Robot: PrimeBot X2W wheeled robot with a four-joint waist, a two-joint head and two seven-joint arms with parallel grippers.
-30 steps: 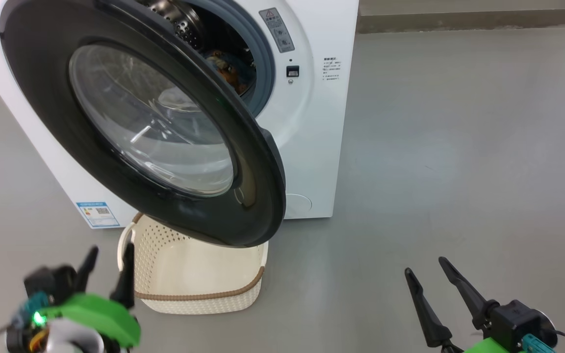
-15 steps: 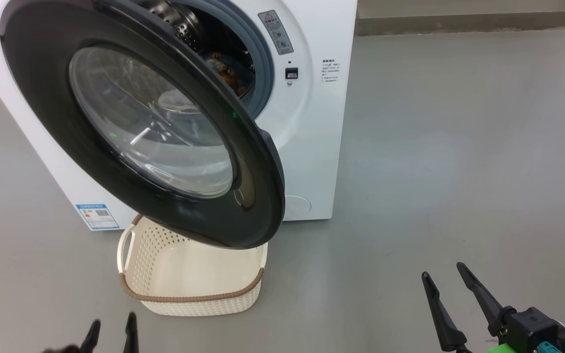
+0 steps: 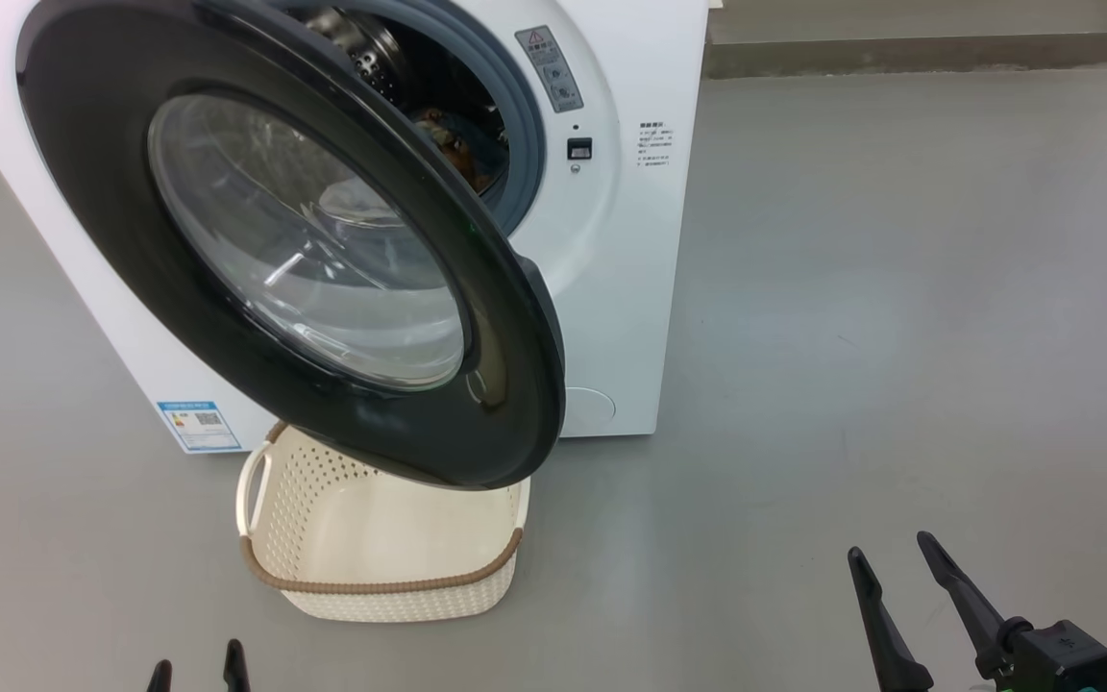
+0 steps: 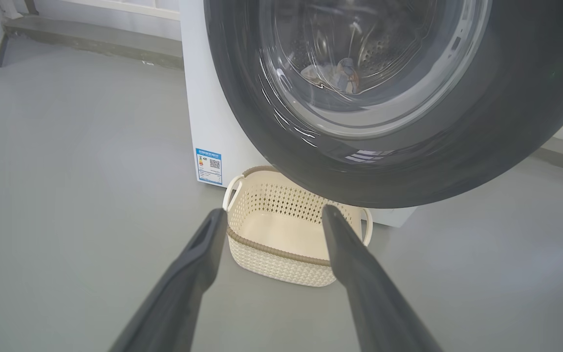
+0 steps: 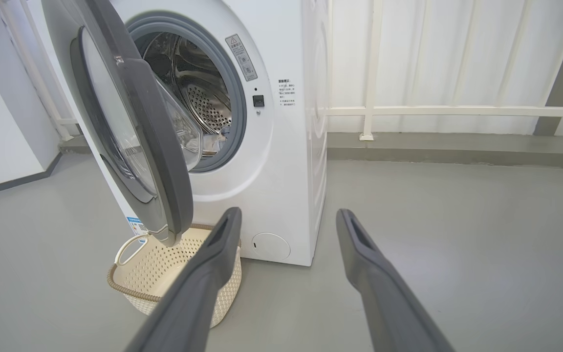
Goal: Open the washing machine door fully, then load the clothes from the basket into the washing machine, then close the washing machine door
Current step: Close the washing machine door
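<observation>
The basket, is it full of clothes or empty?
Empty, as far as shows: the basket has a bare cream bottom, and the clothes lie inside the washing machine.

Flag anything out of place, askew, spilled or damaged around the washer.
Nothing stands out. The washing machine door hangs open above the basket, which sits upright and holds nothing; the clothes lie inside the drum. No spill shows on the floor.
</observation>
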